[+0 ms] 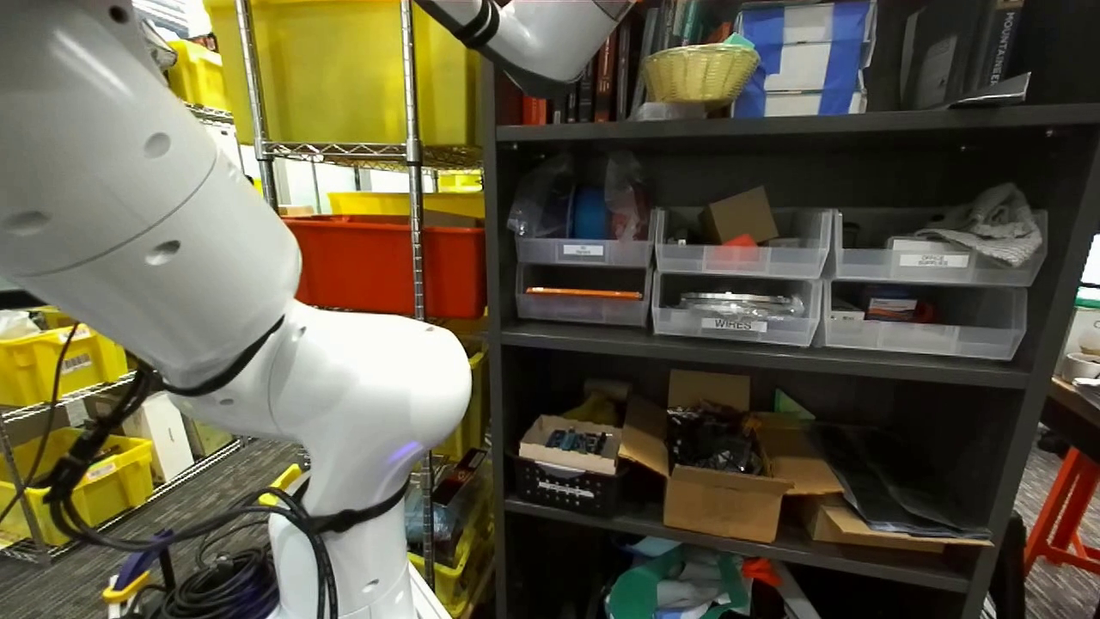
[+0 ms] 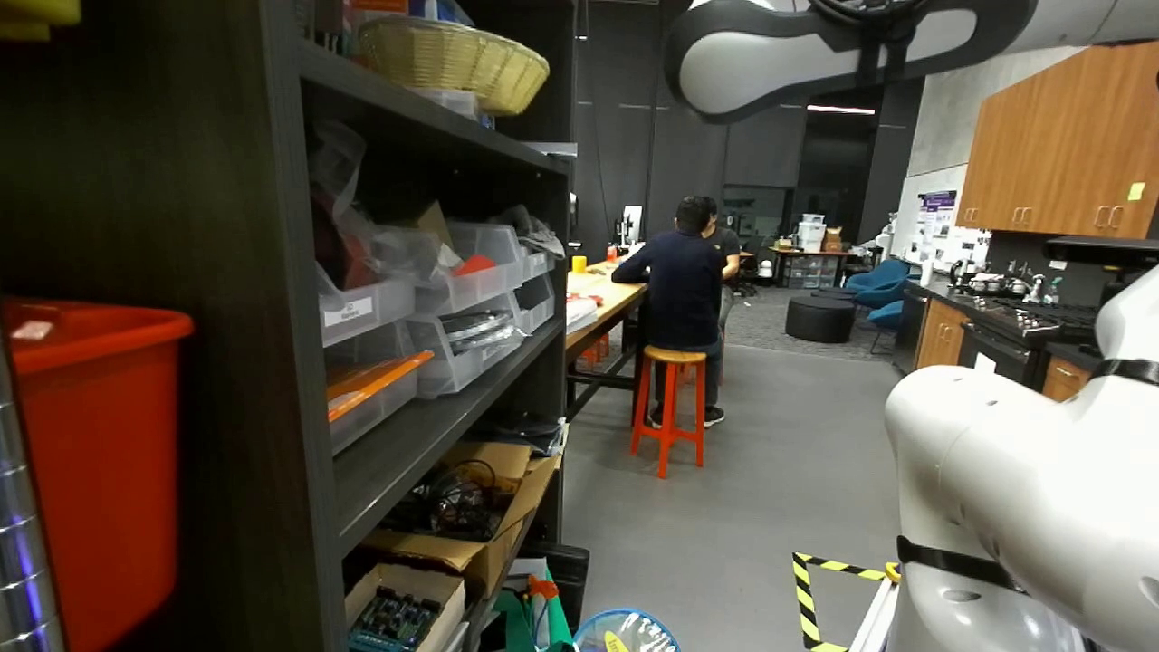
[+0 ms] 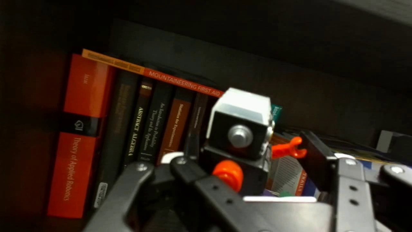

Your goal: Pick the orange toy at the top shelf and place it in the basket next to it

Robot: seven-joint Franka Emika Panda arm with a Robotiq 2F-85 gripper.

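Observation:
The orange toy (image 3: 239,137) fills the middle of the wrist view: a dark, boxy figure with a white-topped head, a round grey eye and orange arms. My gripper (image 3: 250,133) is shut on it. One finger (image 3: 193,138) lies along the toy's left side, while the toy's orange hand meets the right finger (image 3: 317,161). Part of the toy's lower body is hidden behind the gripper. In both exterior views the pale tan basket (image 1: 700,73) (image 2: 453,59) sits on the top shelf, with something teal showing at its rim in the first. Neither exterior view shows the gripper or the toy.
Books (image 3: 77,135) stand in a row behind the toy, under an overhanging dark board. A clear container (image 1: 669,110) is beneath the basket, and a blue-and-white box (image 1: 803,56) stands beside it. The top shelf's edge (image 1: 799,122) runs below, with grey bins (image 1: 743,249) further down.

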